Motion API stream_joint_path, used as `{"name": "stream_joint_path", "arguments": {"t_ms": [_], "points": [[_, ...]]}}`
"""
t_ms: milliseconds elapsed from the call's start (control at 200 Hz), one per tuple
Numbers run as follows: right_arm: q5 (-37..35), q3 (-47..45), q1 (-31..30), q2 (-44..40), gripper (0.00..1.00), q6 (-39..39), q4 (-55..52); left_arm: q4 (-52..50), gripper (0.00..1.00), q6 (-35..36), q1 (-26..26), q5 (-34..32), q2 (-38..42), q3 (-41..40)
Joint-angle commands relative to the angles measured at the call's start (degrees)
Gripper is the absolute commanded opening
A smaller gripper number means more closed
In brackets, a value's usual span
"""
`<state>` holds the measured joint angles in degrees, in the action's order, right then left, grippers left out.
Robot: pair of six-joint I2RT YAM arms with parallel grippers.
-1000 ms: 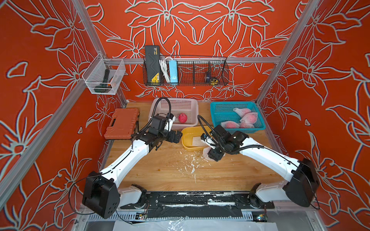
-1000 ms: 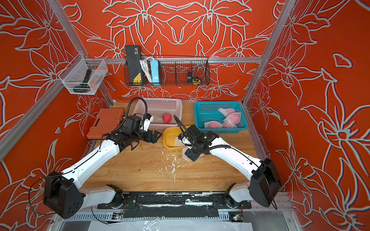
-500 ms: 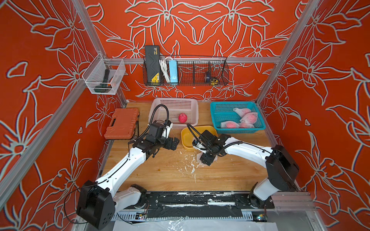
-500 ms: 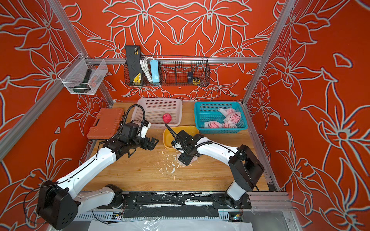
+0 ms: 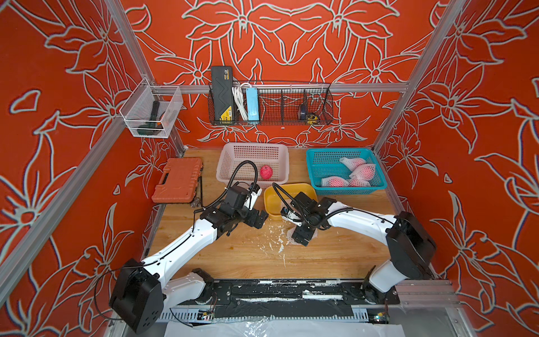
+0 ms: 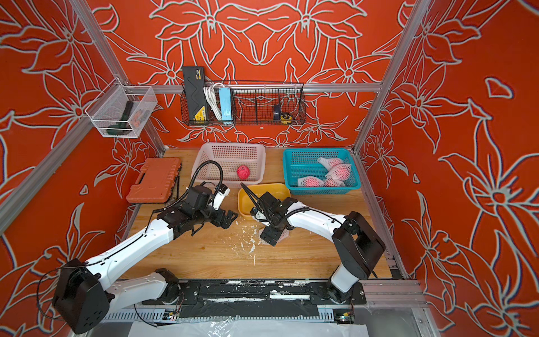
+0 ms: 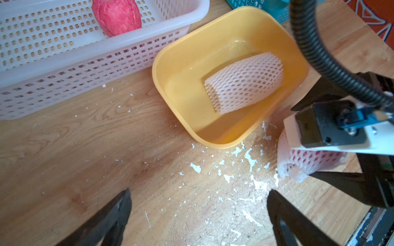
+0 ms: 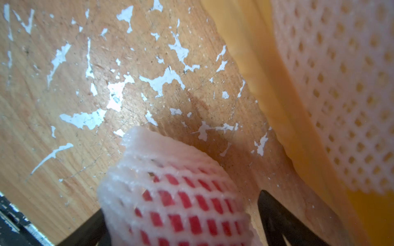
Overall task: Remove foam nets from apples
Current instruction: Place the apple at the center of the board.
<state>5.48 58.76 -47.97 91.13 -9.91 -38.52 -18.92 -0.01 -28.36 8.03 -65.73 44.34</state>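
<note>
Right wrist: jaws astride netted apple

Your wooden table carries an orange case, white basket, teal basket, yellow tub, white flakes, and apparently one netted apple.

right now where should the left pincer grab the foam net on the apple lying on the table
Probably the empty, puckered collar of the white foam mesh net, where it stands clear of the red apple. That end faces the left pincer, so come in low from that side, jaws across the collar.
</note>
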Motion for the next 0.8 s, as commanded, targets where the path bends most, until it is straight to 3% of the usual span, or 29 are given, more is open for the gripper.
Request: {"name": "stream_joint_path", "arguments": {"t_ms": [0,450,796], "points": [[0.4,-1.0,-0.2,-4.1,0.99,-0.2,0.0,0.4,0.98,0.9,-1.9,0.0,1.0,-0.2],[1.0,-3.2,-0.2,-8.0,0.99,0.4,-2.7,0.9,0.98,0.0,-6.0,-0.6,0.5,-0.3],[-1.1,-2.1,0.9,-5.7,0.99,0.6,-0.2,0.7,0.98,0.2,-7.4,-0.9,0.7,-0.5]]}}
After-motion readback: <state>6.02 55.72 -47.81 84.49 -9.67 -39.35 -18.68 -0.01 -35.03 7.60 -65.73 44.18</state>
